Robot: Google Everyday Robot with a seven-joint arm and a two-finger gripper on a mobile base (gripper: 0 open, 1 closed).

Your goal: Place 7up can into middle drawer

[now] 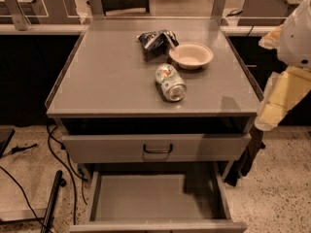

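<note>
The 7up can (170, 82) lies on its side on the gray cabinet top (107, 81), just in front of the cream bowl. The middle drawer (155, 198) is pulled open below, and its flat gray floor is bare. My gripper (278, 101) hangs at the right edge of the view, beside the cabinet's right side. It is above the level of the top and apart from the can. It holds nothing that I can see.
A cream round bowl (191, 55) and a dark foil snack bag (156, 39) sit behind the can. A closed drawer front with a black handle (158, 149) is above the open drawer. Cables (58, 178) lie on the floor at the left.
</note>
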